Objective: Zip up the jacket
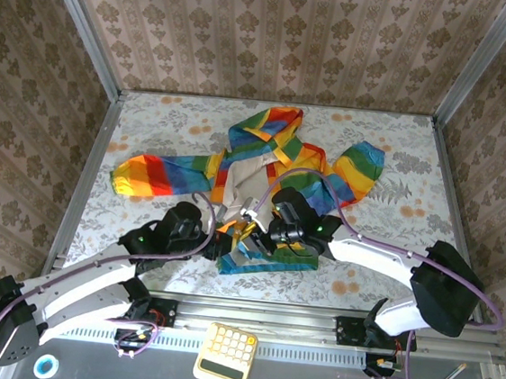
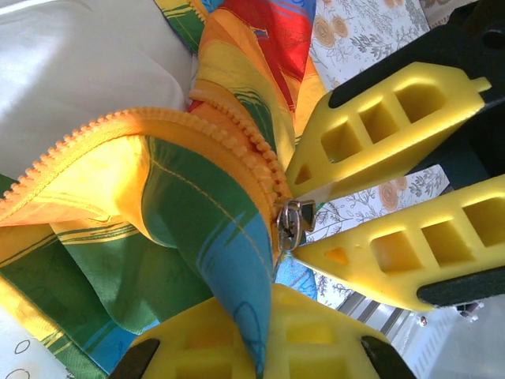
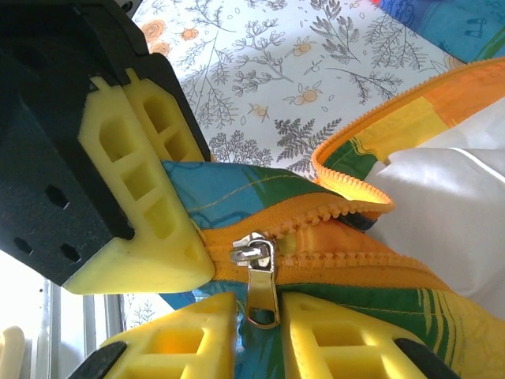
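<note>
Floral table; jacket zipper pull sits within right gripper.

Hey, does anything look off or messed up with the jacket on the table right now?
Nothing looks torn or spilled. The jacket lies rumpled with its sleeves splayed, and the orange zipper gapes open past the slider, one tooth row curling away over the pale lining.

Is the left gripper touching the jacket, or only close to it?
Touching. The left wrist view shows the left gripper shut on a blue fold of the jacket, just below the zipper slider.
</note>
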You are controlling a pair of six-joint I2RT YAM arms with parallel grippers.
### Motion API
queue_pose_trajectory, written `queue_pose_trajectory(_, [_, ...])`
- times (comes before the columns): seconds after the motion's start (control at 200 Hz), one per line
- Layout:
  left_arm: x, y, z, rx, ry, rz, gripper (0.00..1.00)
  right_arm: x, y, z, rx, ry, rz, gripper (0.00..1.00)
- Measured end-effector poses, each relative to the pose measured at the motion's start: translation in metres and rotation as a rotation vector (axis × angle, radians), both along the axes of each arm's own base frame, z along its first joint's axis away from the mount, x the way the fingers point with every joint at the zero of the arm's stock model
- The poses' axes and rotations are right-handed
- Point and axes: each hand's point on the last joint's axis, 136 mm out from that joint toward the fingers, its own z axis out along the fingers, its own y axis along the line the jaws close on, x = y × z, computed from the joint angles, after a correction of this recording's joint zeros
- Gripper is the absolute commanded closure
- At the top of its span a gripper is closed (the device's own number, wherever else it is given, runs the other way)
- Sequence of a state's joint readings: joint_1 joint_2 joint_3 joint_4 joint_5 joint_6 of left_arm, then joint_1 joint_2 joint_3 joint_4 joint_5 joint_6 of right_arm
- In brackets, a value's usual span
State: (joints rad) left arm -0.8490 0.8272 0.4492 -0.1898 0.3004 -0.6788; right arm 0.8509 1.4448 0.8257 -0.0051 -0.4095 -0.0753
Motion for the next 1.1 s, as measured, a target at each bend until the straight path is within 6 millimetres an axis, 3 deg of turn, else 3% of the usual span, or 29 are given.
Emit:
queue_pose_trajectory(0.33, [-0.0003, -0.0019, 0.0015, 0.009, 0.002, -0.015, 1.00, 0.0020, 0.0064, -0.0007, -0.008, 0.020, 0.016, 0.77])
queue_pose_trajectory(0.48, [-0.0017, -0.0007, -0.0021, 0.032, 0.008, -0.025, 1.00, 0.0016, 0.0072, -0.0040, -0.025, 0.027, 0.028, 1.00])
queue_pose_trajectory(1.1, [-0.0028, 0.0066, 0.0050, 0.128, -0.007, -0.069, 1.00, 0.0069, 0.0076, -0.0002, -0.037, 0.026, -0.023, 1.00])
